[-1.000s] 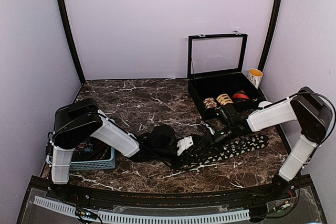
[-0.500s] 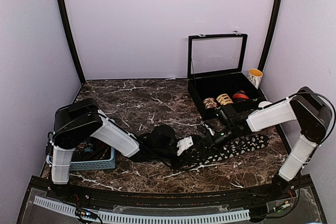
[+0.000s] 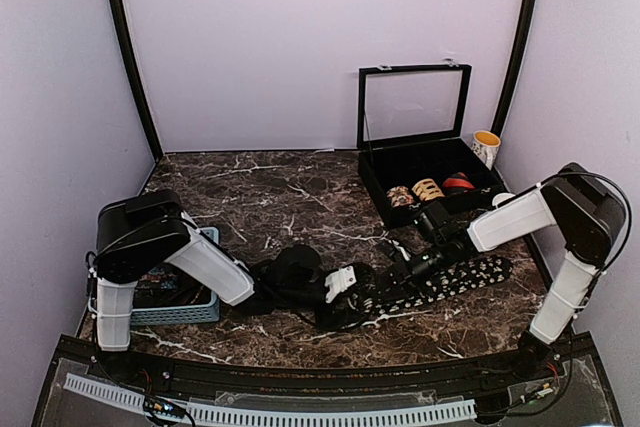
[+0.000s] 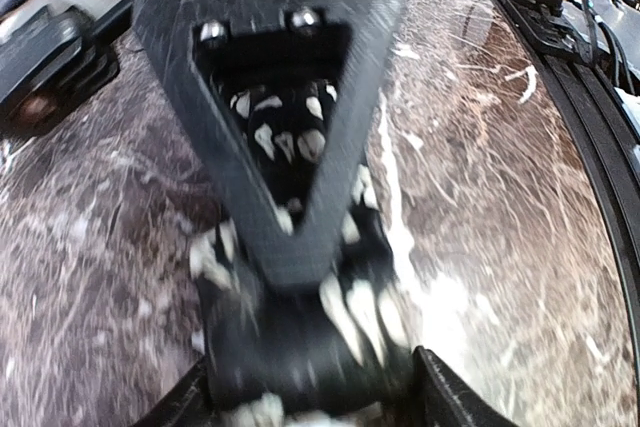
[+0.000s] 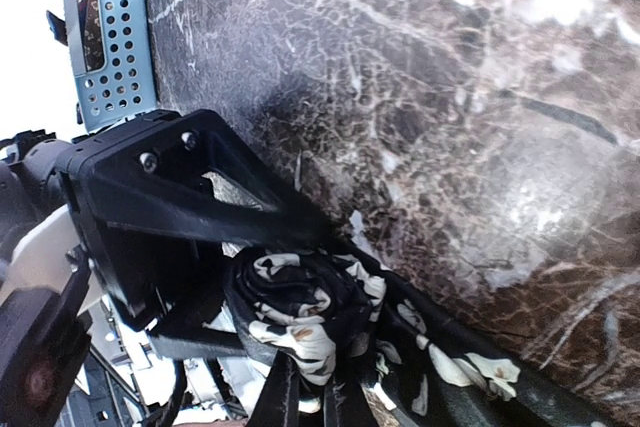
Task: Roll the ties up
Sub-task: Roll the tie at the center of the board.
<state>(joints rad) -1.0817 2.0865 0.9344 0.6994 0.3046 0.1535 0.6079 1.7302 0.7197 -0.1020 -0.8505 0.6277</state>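
Note:
A black tie (image 3: 450, 282) with white prints lies across the table's front right. Its left end is wound into a loose coil (image 5: 300, 307). My right gripper (image 5: 312, 402) is shut on that coil, its two fingers close together through the coil's middle; in the top view it (image 3: 392, 272) sits at the tie's left end. My left gripper (image 4: 315, 402) has the tie (image 4: 360, 317) filling the space between its fingers, and one finger (image 5: 170, 187) stands beside the coil. In the top view it (image 3: 358, 299) meets the right gripper.
A black glass-lidded case (image 3: 420, 172) stands open at the back right with a tan-patterned coil (image 3: 428, 189) and a red coil (image 3: 458, 183) inside. A yellow-rimmed cup (image 3: 486, 147) stands behind it. A blue slotted basket (image 3: 190, 307) sits at the front left, under the left arm.
The left arm has drawn back a little to the left and nearer, and the tie's coiled end and right gripper have shifted slightly left with it.

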